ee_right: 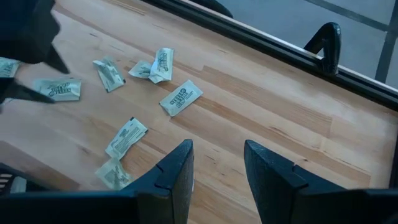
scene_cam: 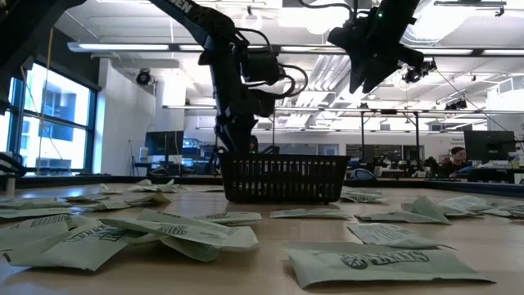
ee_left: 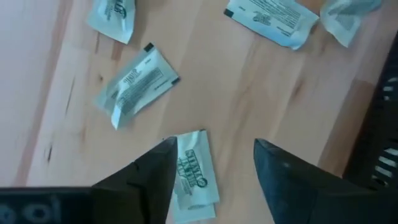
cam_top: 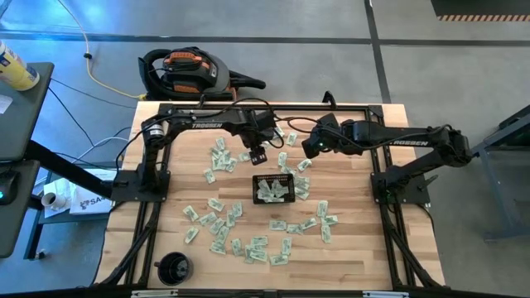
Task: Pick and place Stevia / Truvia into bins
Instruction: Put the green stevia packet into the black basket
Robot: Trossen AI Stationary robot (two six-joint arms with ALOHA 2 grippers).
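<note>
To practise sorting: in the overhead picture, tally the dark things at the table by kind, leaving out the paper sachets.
Robot arms: 2, the left arm and the right arm
Black mesh tray: 1
Round black cup-like object: 1
Total: 4

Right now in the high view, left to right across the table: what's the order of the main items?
Round black cup → left claw → black mesh tray → right claw. Sachets lie scattered across the whole middle span, so they hold no single place.
</note>
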